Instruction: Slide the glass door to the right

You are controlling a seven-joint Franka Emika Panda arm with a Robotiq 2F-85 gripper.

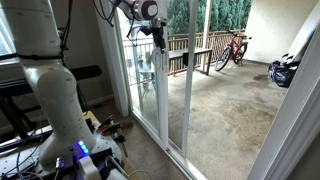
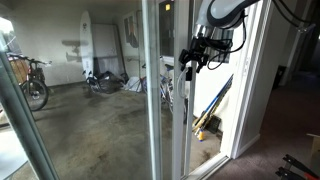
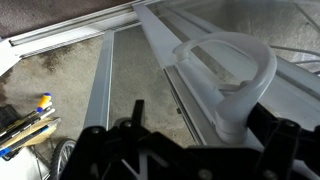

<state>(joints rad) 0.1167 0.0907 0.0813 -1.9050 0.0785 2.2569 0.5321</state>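
The glass door [image 1: 163,85] is a tall clear panel with a white edge stile, and it shows in both exterior views [image 2: 166,100]. A white loop handle [image 3: 238,62] is fixed to the stile [image 3: 165,50]. My gripper [image 1: 158,37] is up at handle height against the stile [image 2: 192,55]. In the wrist view the gripper [image 3: 210,128] is open, its black fingers on either side of the handle's lower post. The right finger is close to the post and the left finger stands well apart from it.
A fixed white-framed glass panel [image 1: 128,60] stands beside the door. A concrete patio lies outside, with a bicycle [image 1: 232,47], a railing [image 1: 190,55], a black bag and a surfboard [image 2: 88,40]. Tools [image 3: 25,122] lean on the wall outside.
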